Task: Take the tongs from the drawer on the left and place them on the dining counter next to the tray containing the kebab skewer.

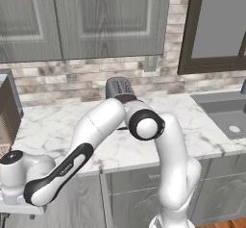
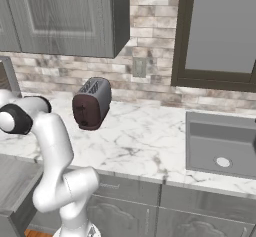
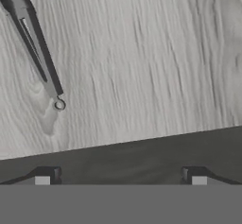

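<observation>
The tongs [image 3: 35, 53], slim grey metal with a small ring at the joined end, lie on the drawer [image 3: 142, 62] floor of pale wood-grain, toward one corner. Current step: approach for pickup. The hand [image 3: 120, 176] hovers fully open, holding nothing; next, centre over the tongs and descend.

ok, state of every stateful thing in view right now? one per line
gripper: open, jaws wide, holding nothing, above the drawer floor
tongs: lying flat on the drawer floor, off to one side of the fingertips, not gripped
drawer: open, wood-grain inside exposed
toaster: upright on the marble worktop, slots look empty
upper cabinet doors: shut
sink: basin empty
</observation>
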Robot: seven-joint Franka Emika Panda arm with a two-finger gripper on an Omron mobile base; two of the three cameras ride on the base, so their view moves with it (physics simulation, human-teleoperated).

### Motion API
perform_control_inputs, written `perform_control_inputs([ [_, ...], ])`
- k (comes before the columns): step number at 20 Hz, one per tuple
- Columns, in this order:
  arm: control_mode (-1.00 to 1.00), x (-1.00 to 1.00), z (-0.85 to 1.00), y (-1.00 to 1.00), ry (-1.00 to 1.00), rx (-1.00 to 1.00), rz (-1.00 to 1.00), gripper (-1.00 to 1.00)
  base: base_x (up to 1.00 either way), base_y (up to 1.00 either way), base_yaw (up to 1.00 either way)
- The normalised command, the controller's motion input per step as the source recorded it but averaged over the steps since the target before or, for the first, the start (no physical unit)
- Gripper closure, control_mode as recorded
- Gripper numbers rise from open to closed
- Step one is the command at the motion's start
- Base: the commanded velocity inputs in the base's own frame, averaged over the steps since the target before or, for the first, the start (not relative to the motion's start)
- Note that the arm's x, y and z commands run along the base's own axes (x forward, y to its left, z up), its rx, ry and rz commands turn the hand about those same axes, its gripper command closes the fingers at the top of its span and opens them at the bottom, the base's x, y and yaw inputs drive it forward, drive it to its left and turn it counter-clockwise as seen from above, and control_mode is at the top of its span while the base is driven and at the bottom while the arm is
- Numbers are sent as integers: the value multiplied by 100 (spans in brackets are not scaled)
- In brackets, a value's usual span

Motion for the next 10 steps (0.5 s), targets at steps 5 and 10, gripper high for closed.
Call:
perform_control_inputs([
  [5,-100,1,0,27,0,-7,14,-100,0,0,0],
  [10,-100,16,-5,10,0,-4,12,-100,0,0,0],
])
